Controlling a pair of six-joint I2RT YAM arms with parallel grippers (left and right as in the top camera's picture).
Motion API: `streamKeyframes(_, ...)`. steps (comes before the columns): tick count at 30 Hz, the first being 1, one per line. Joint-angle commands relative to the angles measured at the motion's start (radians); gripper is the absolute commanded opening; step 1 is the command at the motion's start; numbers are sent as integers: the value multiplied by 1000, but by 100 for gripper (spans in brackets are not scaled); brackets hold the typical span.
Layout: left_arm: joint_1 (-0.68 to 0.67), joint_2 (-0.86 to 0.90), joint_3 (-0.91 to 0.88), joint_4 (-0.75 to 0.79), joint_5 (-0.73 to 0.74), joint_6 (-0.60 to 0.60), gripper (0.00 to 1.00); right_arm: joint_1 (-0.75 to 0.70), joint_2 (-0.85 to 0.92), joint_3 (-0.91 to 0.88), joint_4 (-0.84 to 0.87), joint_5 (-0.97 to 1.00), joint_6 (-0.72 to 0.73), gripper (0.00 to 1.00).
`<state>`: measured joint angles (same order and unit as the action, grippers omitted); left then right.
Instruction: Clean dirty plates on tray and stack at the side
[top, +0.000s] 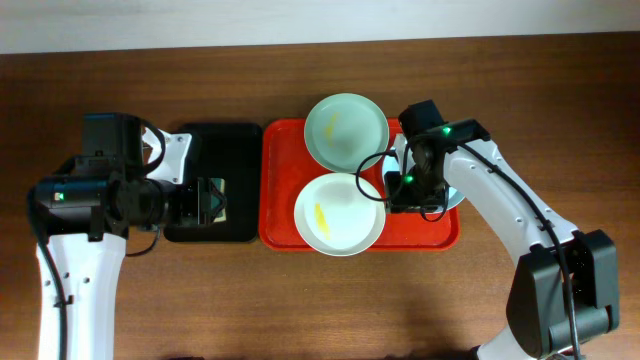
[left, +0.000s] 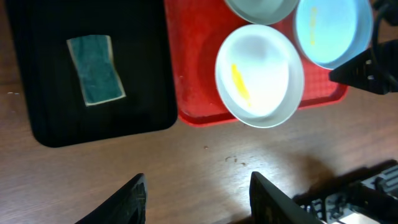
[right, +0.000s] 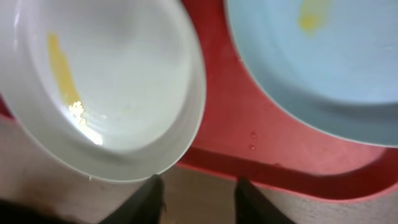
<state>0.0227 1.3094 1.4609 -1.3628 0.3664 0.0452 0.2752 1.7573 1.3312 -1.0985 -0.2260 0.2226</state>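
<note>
1. Tray: the red tray (top: 282, 180) lies at the middle of the wooden table (top: 300, 300), just beside a smaller black tray (left: 143, 93) on its left.
2. Plates (all three are on the red tray, none stacked):
   - the mint green plate (top: 346, 131) sits at the far edge, overhanging the rim, with a small yellow smear
   - the white plate (left: 261, 74) sits at the near edge, overhanging the rim toward the table, with a yellow streak (left: 239, 84) inside
   - the pale blue plate (left: 333, 31) sits at the right end, bearing a yellow smear; in the overhead view the right arm covers most of it
3. Black tray contents: one green sponge (left: 96, 68), lying flat.
4. Left gripper (left: 198, 179): released, fingers apart over the black tray, nothing between them.
5. Right gripper (right: 199, 182): released, fingers apart above the near rim of the red tray, between the white and pale blue plates, grasping neither
</note>
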Motion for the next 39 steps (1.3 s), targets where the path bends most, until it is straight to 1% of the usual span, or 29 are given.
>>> streamKeyframes(1,0,4,13,14,-33,5,51,5,10,-4,24,59,57,47)
streamKeyframes(3,0,4,13,27,-34,5,52,5,15,-5,42,63,57,48)
streamKeyframes(5,0,4,13,27,-35,5,56,5,17,-5,53,63,56,47)
streamKeyframes(6,0,4,13,27,-51,5,56,5,17,-6,57,63,56,47)
streamKeyframes(7,0,4,13,26,-66,5,58,5,17,-6,57,63,56,49)
streamKeyframes(9,-1,4,13,26,-75,4,59,5,17,-6,60,74,56,74)
streamKeyframes(10,0,4,13,27,-75,-5,61,5,17,-6,65,89,56,92)
streamKeyframes(11,0,4,13,27,-75,-7,62,5,17,-6,73,92,56,98)
streamKeyframes(15,0,4,13,28,-75,-6,66,5,17,-6,85,92,44,99)
streamKeyframes(16,0,4,13,29,-75,-6,66,5,17,-6,85,99,44,97)
streamKeyframes(18,0,4,13,30,-75,-7,67,5,17,-6,87,129,45,68)
streamKeyframes(19,0,4,13,31,-75,-7,67,5,17,-6,86,138,45,63)
streamKeyframes(21,-1,4,13,31,-75,-7,67,5,17,-6,85,153,48,62)
streamKeyframes(22,-1,4,13,31,-75,-7,67,5,17,-6,82,152,48,59)
streamKeyframes(23,0,4,13,31,-75,-7,67,5,17,-6,82,152,48,53)
streamKeyframes(26,0,4,13,35,-75,-7,67,6,17,-10,79,152,49,43)
streamKeyframes(31,0,5,13,36,-75,-7,67,6,17,-46,97,153,48,43)
streamKeyframes(34,0,5,13,39,-75,-7,67,6,17,-103,154,153,48,43)
streamKeyframes(37,0,5,13,39,-75,-7,67,6,17,-118,176,157,48,35)
streamKeyframes(39,0,5,13,40,-75,-7,67,6,17,-117,192,159,45,34)
